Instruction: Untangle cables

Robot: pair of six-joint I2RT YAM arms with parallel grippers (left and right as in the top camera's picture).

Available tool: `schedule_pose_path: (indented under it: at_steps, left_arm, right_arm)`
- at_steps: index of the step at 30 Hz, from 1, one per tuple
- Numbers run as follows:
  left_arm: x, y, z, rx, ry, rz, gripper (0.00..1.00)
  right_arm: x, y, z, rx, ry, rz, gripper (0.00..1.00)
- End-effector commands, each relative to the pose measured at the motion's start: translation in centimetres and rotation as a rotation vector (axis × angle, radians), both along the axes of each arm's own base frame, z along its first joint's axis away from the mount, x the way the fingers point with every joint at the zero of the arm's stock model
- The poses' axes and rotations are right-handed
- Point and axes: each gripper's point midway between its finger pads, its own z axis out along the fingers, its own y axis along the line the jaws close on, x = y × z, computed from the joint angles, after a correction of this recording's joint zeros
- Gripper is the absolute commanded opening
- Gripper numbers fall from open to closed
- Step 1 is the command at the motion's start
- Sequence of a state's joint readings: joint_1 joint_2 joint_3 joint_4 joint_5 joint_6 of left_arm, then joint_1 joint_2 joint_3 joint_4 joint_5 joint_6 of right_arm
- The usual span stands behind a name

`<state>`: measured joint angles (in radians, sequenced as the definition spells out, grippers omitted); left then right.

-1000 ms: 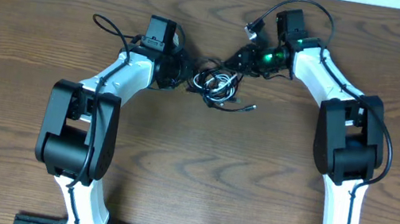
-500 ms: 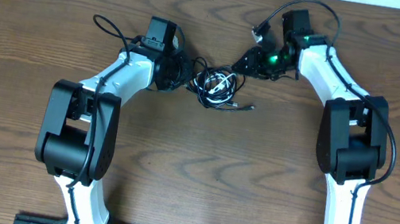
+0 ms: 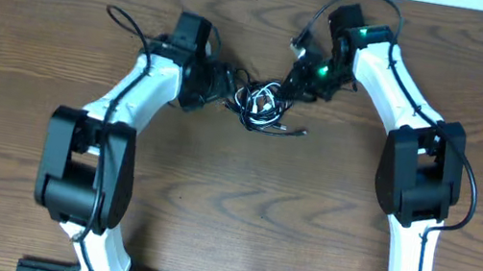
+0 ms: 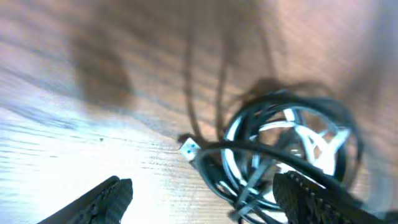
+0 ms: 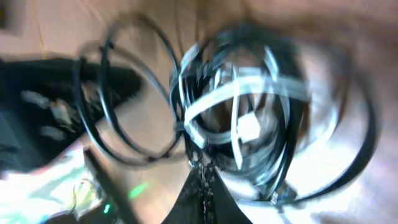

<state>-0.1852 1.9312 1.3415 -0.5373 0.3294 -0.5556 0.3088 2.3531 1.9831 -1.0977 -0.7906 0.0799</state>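
Left claw (image 4: pixel 200 183) went from narrow to wide beside the cables (image 3: pixel 264 106). Right claw (image 5: pixel 203 182) snapped closed at the bundle's far edge, hold on a strand unclear. Cables stayed knotted mid-bench (image 3: pixel 210 208); untangling barely begun.

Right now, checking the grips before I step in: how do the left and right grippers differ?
The left gripper has its jaws wide open; the right gripper has them shut. The left gripper sits left of the cables, the right gripper at their far right. Whether the right gripper pinches one is too blurred to tell. Both point at the cables.
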Motion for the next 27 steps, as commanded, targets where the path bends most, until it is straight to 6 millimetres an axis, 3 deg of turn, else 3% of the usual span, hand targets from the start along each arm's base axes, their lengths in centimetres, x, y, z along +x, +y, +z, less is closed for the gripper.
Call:
schedule_pose_path:
  at_steps: [1,4,6,15,18,21,24,25,27]
  left_arm:
    - [1.4,1.0,3.8,0.063,-0.097,-0.034,0.80]
    - [0.9,1.1,3.6,0.081,-0.093,-0.078,0.80]
    - [0.7,1.1,3.5,0.091,-0.089,-0.101,0.80]
    - [0.0,2.3,2.9,0.173,-0.069,-0.136,0.80]
    - [-0.3,2.4,2.8,0.173,-0.057,-0.137,0.80]
    - [-0.3,2.4,2.8,0.173,-0.057,-0.137,0.80]
    - [-0.5,2.3,2.7,0.174,-0.048,-0.140,0.80]
    - [-0.8,2.4,2.7,0.174,-0.037,-0.140,0.80]
    - [-1.0,2.3,2.6,0.168,-0.027,-0.144,0.80]
  right_arm:
    - [-3.7,0.2,0.4,-0.114,0.054,0.082,0.01]
    - [-6.2,0.0,-0.9,-0.271,0.080,0.144,0.01]
    - [-6.5,0.1,-1.6,-0.342,0.079,0.138,0.01]
    - [-4.5,-1.4,-6.4,-0.588,-0.007,0.092,0.01]
    - [-3.1,-3.2,-8.3,-0.663,-0.038,0.077,0.01]
    - [-0.7,-3.6,-9.5,-0.621,-0.134,0.128,0.01]
    - [2.1,-3.3,-9.5,-0.578,-0.267,0.163,0.01]
    - [4.2,-2.6,-9.2,-0.546,-0.367,0.159,0.01]
    - [6.4,-1.5,-8.6,-0.507,-0.465,0.142,0.01]
